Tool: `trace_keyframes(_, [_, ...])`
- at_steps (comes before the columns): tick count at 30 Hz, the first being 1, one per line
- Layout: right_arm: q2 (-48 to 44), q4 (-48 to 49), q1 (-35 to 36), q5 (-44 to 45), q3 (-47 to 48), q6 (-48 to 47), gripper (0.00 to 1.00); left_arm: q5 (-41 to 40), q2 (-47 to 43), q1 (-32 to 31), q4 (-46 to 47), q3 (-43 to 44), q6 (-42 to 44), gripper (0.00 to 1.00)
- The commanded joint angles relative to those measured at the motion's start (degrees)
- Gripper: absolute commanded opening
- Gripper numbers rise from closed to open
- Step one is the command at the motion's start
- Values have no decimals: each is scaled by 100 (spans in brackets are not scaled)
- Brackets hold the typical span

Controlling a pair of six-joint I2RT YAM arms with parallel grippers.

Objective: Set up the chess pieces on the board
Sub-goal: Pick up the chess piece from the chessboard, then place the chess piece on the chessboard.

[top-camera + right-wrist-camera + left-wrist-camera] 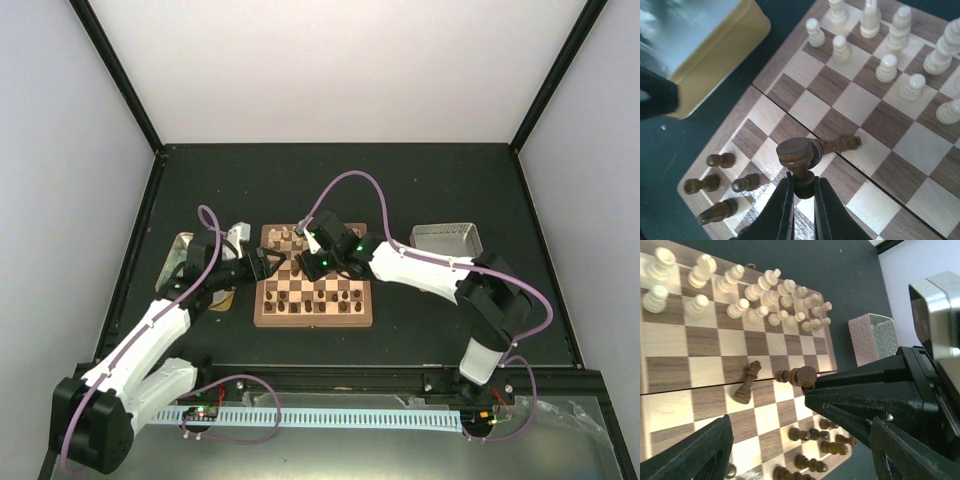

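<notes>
The right gripper [803, 183] has its two fingers closed almost together around the narrow stem of a dark piece [795, 153]. The piece is held off the squares, with its round base turned up toward the wrist camera. What kind of chessman it is cannot be told from this angle. It hangs over the middle of the board [935, 200], close to the seam that runs across the checks. Just beyond it a second dark chessman [840, 144] lies on its side across that seam. Farther out on one side, the cream pieces [887, 67] stand upright in two rows along one edge of the board. On the other side, several small dark pieces [720, 160] are grouped on the squares by the opposite edge. Off the board's corner sits the gold-rimmed tray [725, 75], resting on the dark table [420, 180]. The left gripper [802, 426] is over the tray side of the board, pointing toward the right gripper. Its fingers [690, 455] are spread wide apart with nothing between them. Its wrist view looks along the board at the right gripper's black body and the held piece. Past the board's far edge in that view, right beside the right arm, stands the pale dotted box [872, 337].
</notes>
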Motion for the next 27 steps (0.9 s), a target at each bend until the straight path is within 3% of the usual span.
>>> trace_keyframes(1, [-335, 619, -24, -323, -238, -146, 1, 688, 287, 47, 765, -4, -695, 76])
trace_keyframes(11, [-634, 1185, -24, -854, -553, -63, 1, 1347, 1030, 39, 1626, -156, -2401, 67])
trace_keyframes(27, [-656, 1228, -24, -1361, -608, -242, 1, 1580, 1449, 41, 1913, -164, -2640, 49])
